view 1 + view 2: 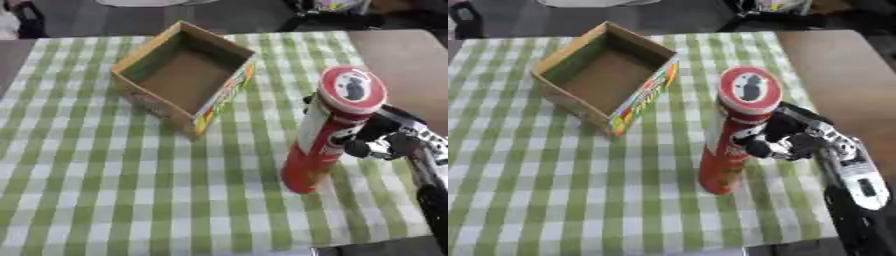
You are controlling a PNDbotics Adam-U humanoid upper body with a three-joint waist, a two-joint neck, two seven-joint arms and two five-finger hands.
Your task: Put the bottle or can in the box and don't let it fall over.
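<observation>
- My right hand [785,137] is at the can [328,127], coming in from the lower right; its fingers are curled round the upper half of the tube, just below the lid, so I read it as closed on the can
- The can is a tall red tube with a round red-and-white lid [352,90]; it sits on the green-and-white checked cloth [105,200] at the right of the table, base toward me, with nothing else touching it that I can see
- I can't tell whether the base is still touching the cloth or just clear of it
- Its long axis is close to upright but leans a little, top tipped away and to the right of the base; I judge part of that is my down-looking camera, so I wouldn't trust it as true tilt
- The box [184,75] lies up and to the left of the can, well apart from it, open side up and turned cornerwise to me, with 1 printed side wall facing the can
- So the coming move, as I judge it, runs left and away from me, over that near wall, and the can has to stay vertical going in
- The grip is high on a tall, narrow tube, so I'd expect the bottom to swing if I move fast; catching the wall with the base is the likely way to tip it
- My left hand shows in neither view, so the right hand is the only 1 placed for this
</observation>
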